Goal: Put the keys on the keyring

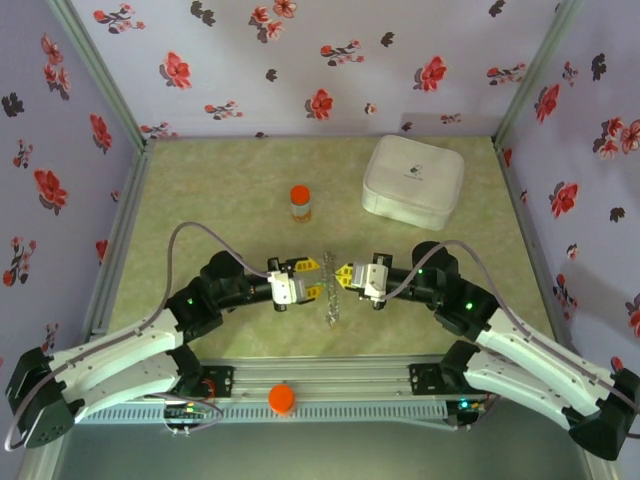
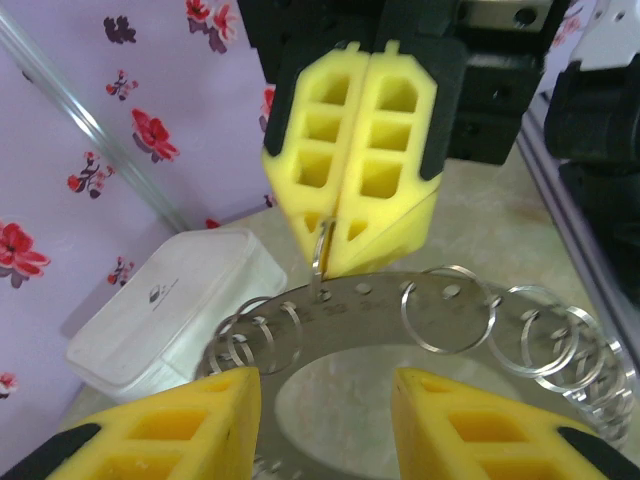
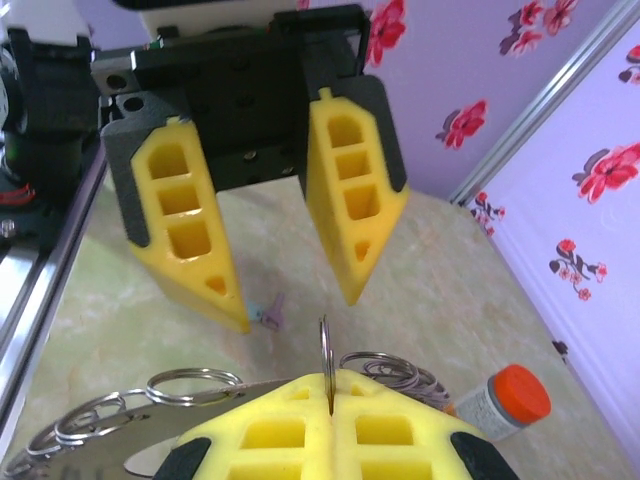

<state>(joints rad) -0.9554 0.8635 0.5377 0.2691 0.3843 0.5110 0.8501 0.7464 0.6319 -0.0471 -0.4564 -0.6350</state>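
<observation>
The keyring (image 2: 385, 318) is a flat grey ring with a wide hole and small split rings (image 2: 445, 305) threaded along its edge. It hangs between the two arms at mid-table (image 1: 333, 300). My right gripper (image 3: 328, 382) is shut on one thin split ring (image 3: 326, 345) of it, and its closed yellow fingers (image 2: 345, 150) hold the keyring from above. My left gripper (image 2: 325, 380) is open, one finger on each side of the ring's hole, touching nothing; it faces the right one (image 3: 296, 310). One tiny key (image 3: 268, 312) with a purple and teal head lies on the table beneath.
An orange-capped small bottle (image 1: 300, 203) stands behind the grippers. A white square box (image 1: 412, 180) sits at the back right. Floral walls close off the left, back and right sides. An orange knob (image 1: 281, 398) sits on the front rail between the arm bases.
</observation>
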